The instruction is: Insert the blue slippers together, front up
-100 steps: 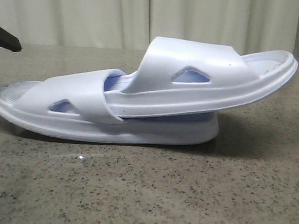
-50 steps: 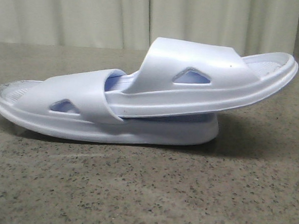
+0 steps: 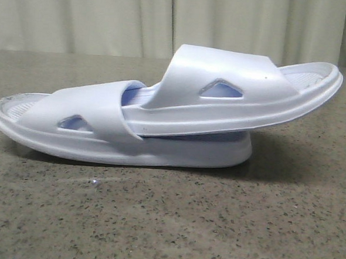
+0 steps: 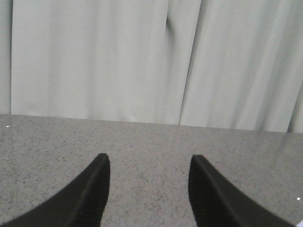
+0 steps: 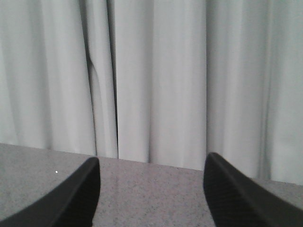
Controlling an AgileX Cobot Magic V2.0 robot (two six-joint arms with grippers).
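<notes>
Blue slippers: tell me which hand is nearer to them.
Cannot tell. The left hand and the right hand are both open over the table, facing the curtain, clear of the blue slippers; neither appears in the front view.

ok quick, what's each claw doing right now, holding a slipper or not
Left claw: open, holding nothing, only bare table between its fingers.
Right claw: open, holding nothing.
The blue slippers sit nested on the table, untouched.

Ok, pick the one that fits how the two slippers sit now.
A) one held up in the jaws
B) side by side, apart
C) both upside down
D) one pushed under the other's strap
D: the upper slipper has its end tucked under the strap of the lower slipper, which lies on the table.
</notes>
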